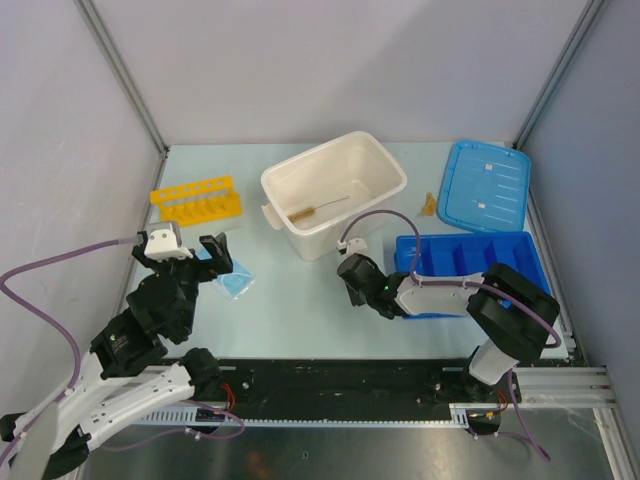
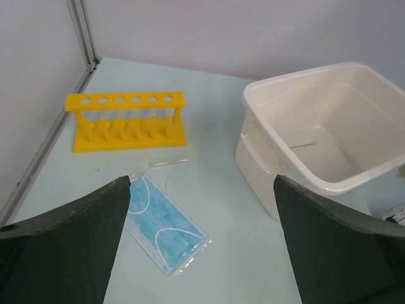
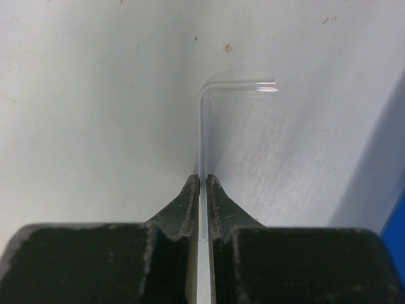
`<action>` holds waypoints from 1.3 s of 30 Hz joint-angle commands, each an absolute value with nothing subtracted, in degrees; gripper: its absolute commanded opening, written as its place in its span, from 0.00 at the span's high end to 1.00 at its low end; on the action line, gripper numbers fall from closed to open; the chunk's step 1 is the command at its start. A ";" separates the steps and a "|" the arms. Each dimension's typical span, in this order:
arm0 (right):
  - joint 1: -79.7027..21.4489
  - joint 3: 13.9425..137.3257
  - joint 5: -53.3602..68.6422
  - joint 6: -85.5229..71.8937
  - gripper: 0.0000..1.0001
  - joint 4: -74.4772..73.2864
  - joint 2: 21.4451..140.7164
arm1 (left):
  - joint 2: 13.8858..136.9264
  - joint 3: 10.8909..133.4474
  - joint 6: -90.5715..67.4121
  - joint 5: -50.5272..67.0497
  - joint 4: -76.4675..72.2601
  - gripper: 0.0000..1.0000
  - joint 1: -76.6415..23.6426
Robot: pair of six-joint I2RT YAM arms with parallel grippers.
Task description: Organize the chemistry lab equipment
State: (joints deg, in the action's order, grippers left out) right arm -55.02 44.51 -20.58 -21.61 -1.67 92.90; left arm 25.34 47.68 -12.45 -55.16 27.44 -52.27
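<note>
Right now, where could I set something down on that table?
The biggest bare patch of table is in front of the white tub, between the blue mask and the right pincer holding a bent glass tube. Another strip runs behind the yellow rack. The right side is crowded with the blue tray and lid.

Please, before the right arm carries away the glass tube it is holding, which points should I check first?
1. Right gripper shut on bent clear glass tube: ok.
2. Tube's bent end lifted off the pale table: cannot tell.
3. Left gripper open, holding nothing: ok.
4. White plastic tub uncovered: ok.
5. Blue divided plastic tray compartments free: cannot tell, partly hidden.
</note>
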 commanded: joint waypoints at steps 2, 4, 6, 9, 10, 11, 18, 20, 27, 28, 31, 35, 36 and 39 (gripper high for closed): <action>-56.86 43.42 -21.67 -23.77 1.00 -5.13 87.69 | 25.51 47.64 -12.57 -56.25 24.98 0.01 -52.24; -57.06 43.42 -21.66 -23.65 1.00 -6.05 85.40 | 25.49 47.64 -12.57 -56.21 24.99 0.01 -52.28; -57.13 43.42 -21.48 -23.32 1.00 -6.76 82.72 | 25.47 47.64 -12.57 -56.22 24.95 0.01 -52.27; -56.93 43.68 -20.55 -22.63 1.00 -8.03 78.71 | 25.57 47.64 -12.57 -56.10 24.94 0.01 -52.25; -56.59 43.90 -19.81 -22.48 1.00 -8.59 77.59 | 25.57 47.64 -12.57 -56.09 24.95 0.01 -52.23; -56.11 44.19 -19.09 -22.40 1.00 -9.21 76.63 | 25.53 47.64 -12.57 -56.08 24.91 0.01 -52.22; -51.14 46.93 -20.58 -20.85 1.00 -17.85 69.74 | 26.08 47.63 -12.53 -55.97 24.82 0.01 -52.21; -48.53 47.66 -21.25 -20.15 1.00 -20.28 66.98 | 26.03 47.57 -12.56 -55.81 24.86 0.01 -52.27; -38.19 49.24 -19.84 -17.80 0.99 -25.43 58.97 | 26.08 47.61 -12.57 -55.36 24.80 0.01 -52.27; -36.81 49.49 -20.51 -17.43 0.99 -26.47 58.40 | 26.05 47.63 -12.57 -55.32 24.79 0.01 -52.24; -31.87 49.88 -23.40 -16.36 0.99 -30.23 57.98 | 25.87 47.64 -12.57 -55.12 24.75 0.01 -52.28; -25.74 50.08 -24.14 -16.51 0.99 -34.96 58.11 | 25.60 47.55 -12.62 -54.72 24.72 0.01 -52.27; -24.91 50.09 -24.46 -16.69 0.99 -35.76 58.23 | 25.68 47.55 -12.64 -54.65 24.66 0.01 -52.24; -23.29 50.10 -25.22 -17.16 0.98 -37.19 59.48 | 25.96 47.55 -12.58 -54.38 24.52 0.01 -52.22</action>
